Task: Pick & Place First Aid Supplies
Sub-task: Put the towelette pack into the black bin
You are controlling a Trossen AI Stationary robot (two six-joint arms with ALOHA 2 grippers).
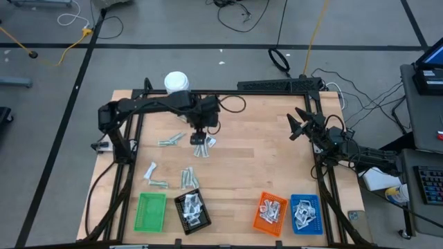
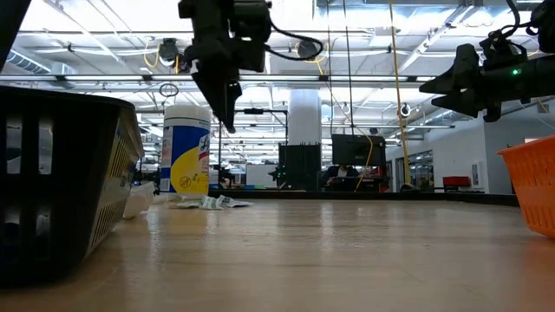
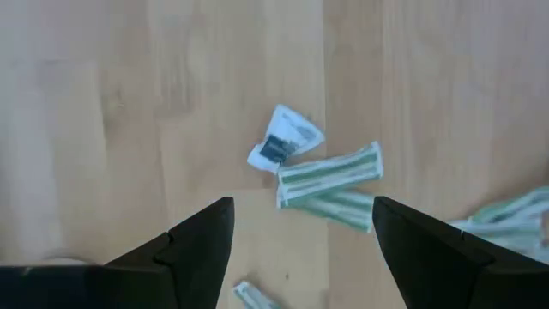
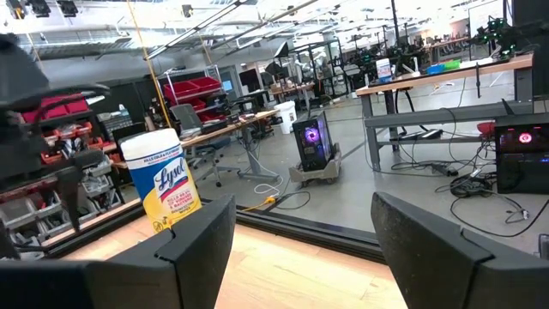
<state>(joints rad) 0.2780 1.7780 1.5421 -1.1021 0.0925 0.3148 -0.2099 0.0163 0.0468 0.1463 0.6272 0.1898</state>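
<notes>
Directly beneath the left gripper (image 3: 300, 236), whose fingers are spread wide and hold nothing, grey-green wrapped strips (image 3: 330, 176) and a white-and-blue sachet (image 3: 283, 142) lie on the wooden table (image 1: 256, 152). More packets sit loose near the green tray (image 1: 151, 211) and fill the black tray (image 1: 192, 211), orange tray (image 1: 270, 213) and blue tray (image 1: 305, 213). By the table's right edge the right gripper (image 4: 300, 232) hovers, open and empty.

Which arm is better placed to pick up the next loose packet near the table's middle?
Left. The left gripper hangs open directly above the green-striped strips and a white-and-blue sachet. The right gripper sits open at the table's right edge, far from any loose packets.
</notes>
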